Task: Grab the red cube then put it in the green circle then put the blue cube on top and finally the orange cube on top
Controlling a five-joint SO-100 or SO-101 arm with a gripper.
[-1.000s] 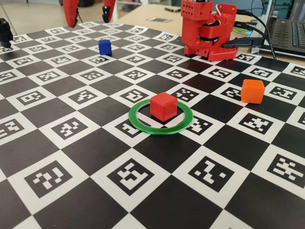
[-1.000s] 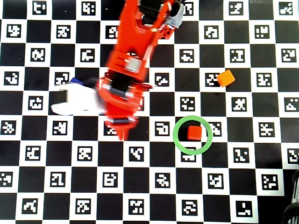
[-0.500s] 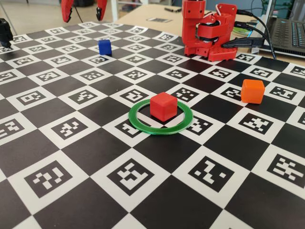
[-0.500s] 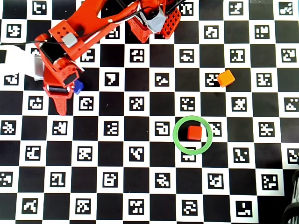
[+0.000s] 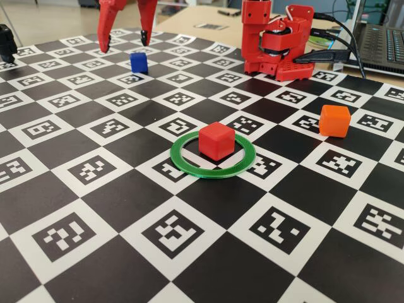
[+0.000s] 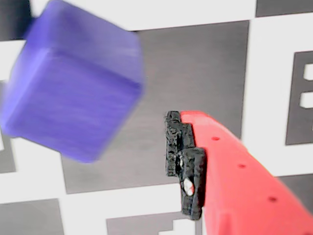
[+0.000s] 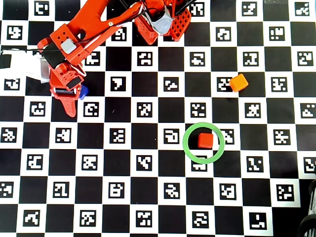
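Note:
The red cube [image 5: 216, 140] sits inside the green circle [image 5: 183, 161] at mid-board; the overhead view shows the cube [image 7: 205, 140] and the circle [image 7: 186, 144] as well. The blue cube [image 5: 139, 62] rests on the board at the far left. My gripper [image 5: 124, 41] is open and hangs just above and behind it, one finger on each side. In the wrist view the blue cube [image 6: 73, 83] is close and blurred, left of one black-padded finger [image 6: 183, 156], with a gap between them. The other finger is out of that view. The orange cube [image 5: 334, 120] stands alone at the right, also in the overhead view [image 7: 239, 82].
The red arm base [image 5: 278, 44] stands at the board's far edge, with cables and a laptop [image 5: 382, 41] behind it. The arm [image 7: 74, 44] reaches over the board's upper left in the overhead view. The board [image 5: 189, 252] is a checkerboard with printed markers.

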